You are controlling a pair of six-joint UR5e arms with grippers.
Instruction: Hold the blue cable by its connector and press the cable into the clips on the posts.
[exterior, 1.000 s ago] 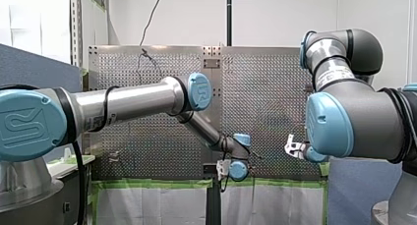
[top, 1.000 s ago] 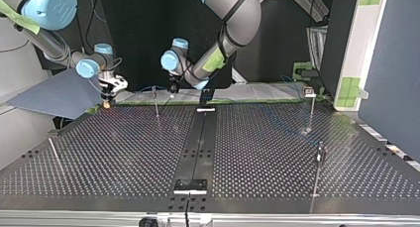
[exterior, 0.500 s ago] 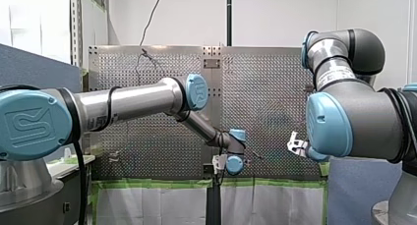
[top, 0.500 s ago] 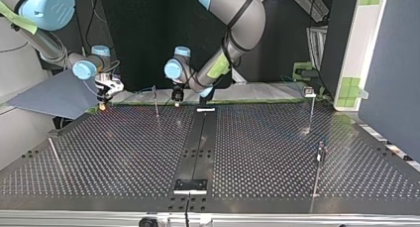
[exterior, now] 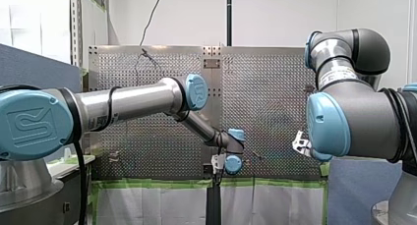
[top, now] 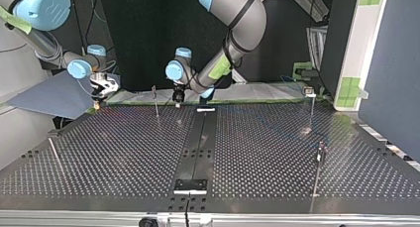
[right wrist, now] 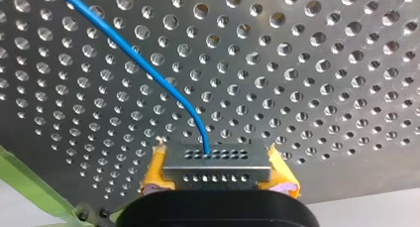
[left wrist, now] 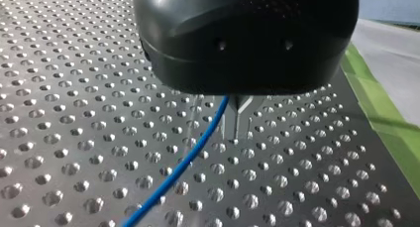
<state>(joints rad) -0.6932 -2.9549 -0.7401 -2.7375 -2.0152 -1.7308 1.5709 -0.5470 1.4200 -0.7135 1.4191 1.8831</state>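
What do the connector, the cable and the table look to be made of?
The connector looks like grey metal, matte, with rows of small holes, though coated plastic is possible. The cable has a smooth blue plastic jacket. The table is perforated metal with a brushed sheen.

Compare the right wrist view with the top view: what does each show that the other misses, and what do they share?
Only the right wrist view shows the grasp: the connector is clamped between my right gripper's yellow pads, and the blue cable curves away from it over the holes. Only the top view shows my left gripper low near a thin post, two more posts at that view's right, and the black centre strip; the cable is too thin to trace there. Both show the perforated table and my right gripper.
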